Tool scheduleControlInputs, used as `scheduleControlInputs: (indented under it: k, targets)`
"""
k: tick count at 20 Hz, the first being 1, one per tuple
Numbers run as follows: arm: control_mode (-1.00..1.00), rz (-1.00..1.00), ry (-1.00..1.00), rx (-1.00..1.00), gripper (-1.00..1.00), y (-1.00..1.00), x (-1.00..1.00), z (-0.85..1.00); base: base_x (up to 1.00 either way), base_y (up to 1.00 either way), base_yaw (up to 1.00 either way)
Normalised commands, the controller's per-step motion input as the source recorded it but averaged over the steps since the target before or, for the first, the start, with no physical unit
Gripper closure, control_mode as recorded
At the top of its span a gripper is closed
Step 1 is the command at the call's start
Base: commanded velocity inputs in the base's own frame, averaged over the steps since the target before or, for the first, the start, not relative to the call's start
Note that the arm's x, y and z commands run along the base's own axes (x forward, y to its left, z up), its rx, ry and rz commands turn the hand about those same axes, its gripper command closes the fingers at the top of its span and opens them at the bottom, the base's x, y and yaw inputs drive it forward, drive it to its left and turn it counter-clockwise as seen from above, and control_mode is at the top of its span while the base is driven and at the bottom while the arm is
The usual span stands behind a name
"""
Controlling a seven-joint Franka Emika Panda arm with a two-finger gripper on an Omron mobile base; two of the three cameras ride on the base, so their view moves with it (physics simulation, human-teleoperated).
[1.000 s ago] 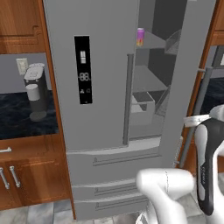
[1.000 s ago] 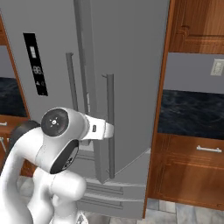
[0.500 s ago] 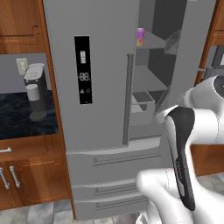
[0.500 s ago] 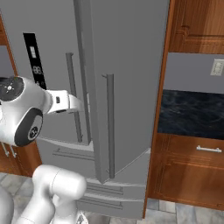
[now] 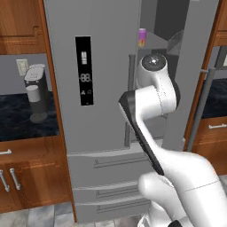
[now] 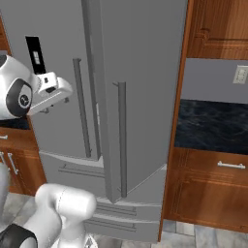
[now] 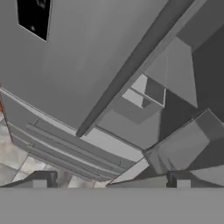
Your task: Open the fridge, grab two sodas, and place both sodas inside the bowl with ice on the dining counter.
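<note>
One fridge (image 5: 106,66) door stands open; gripper (image 7: 109,179) jaws spread wide, empty; best approach: aim toward purple can (image 5: 142,37) at one o'clock.

Even, flat rendered light, slightly soft

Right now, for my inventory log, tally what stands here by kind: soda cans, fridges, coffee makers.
Soda cans: 1, purple-and-orange
Fridges: 1, right door open
Coffee makers: 1
Total: 3
</note>
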Motion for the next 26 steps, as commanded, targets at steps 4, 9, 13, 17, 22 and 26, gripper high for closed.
scheduleControlInputs:
  k: [4, 9, 13, 17, 22, 26]
  targets:
    - [-1.00, 0.00, 0.01, -0.24, -1.00, -0.06, 0.76, -0.02, 0.00, 0.00, 0.00]
    - [-1.00, 0.00, 0.00, -0.24, -1.00, -0.23, 0.66, -0.10, 0.00, 0.00, 0.00]
    - [-1.00, 0.00, 0.00, -0.18, -1.00, -0.43, 0.33, -0.01, 0.00, 0.00, 0.00]
    - [-1.00, 0.00, 0.00, -0.14, -1.00, -0.61, 0.00, 0.00, 0.00, 0.00, 0.00]
    - [-1.00, 0.00, -0.06, -0.10, -1.00, -0.73, -0.28, 0.00, 0.00, 0.00, 0.00]
    - [-1.00, 0.00, -0.04, -0.06, -1.00, -0.75, -0.29, 0.00, 0.00, 0.00, 0.00]
